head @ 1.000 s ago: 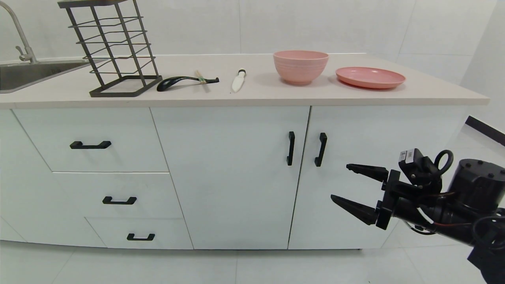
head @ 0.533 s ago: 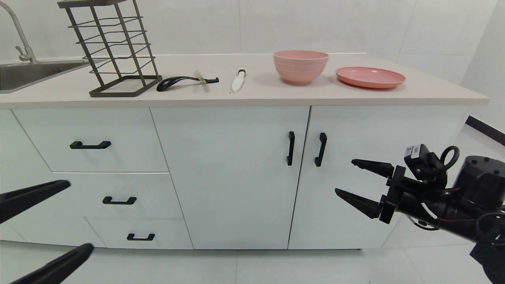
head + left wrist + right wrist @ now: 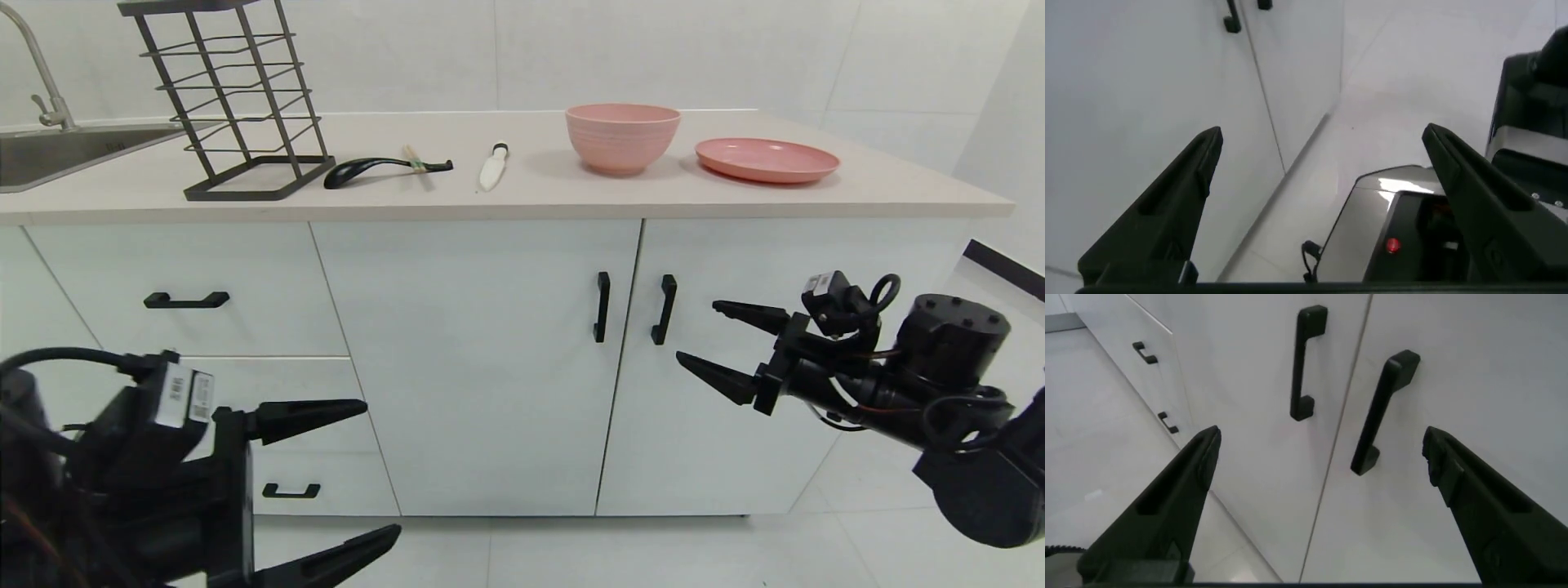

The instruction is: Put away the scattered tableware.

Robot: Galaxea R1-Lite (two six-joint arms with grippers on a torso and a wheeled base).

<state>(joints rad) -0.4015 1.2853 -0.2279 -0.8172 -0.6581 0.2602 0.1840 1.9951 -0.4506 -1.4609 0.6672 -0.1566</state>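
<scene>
On the counter lie a pink bowl [image 3: 622,136], a pink plate [image 3: 766,159], a white knife with a black handle [image 3: 493,167], a black spoon [image 3: 377,169] and a pair of chopsticks [image 3: 417,163] crossing it. A black wire dish rack [image 3: 233,98] stands to their left. My right gripper [image 3: 698,337] hangs open in front of the right cabinet door, level with the two black door handles [image 3: 1382,412]. My left gripper [image 3: 380,469] is open low down before the drawers, with nothing between its fingers.
A steel sink [image 3: 61,151] with a faucet [image 3: 37,69] sits at the counter's far left. Below the counter are three drawers [image 3: 186,300] and two cabinet doors [image 3: 482,359]. White tiled floor [image 3: 522,551] lies in front.
My left gripper has come into the head view from the lower left and swung right, open. My right gripper has risen and moved closer to the cabinet door handles.
</scene>
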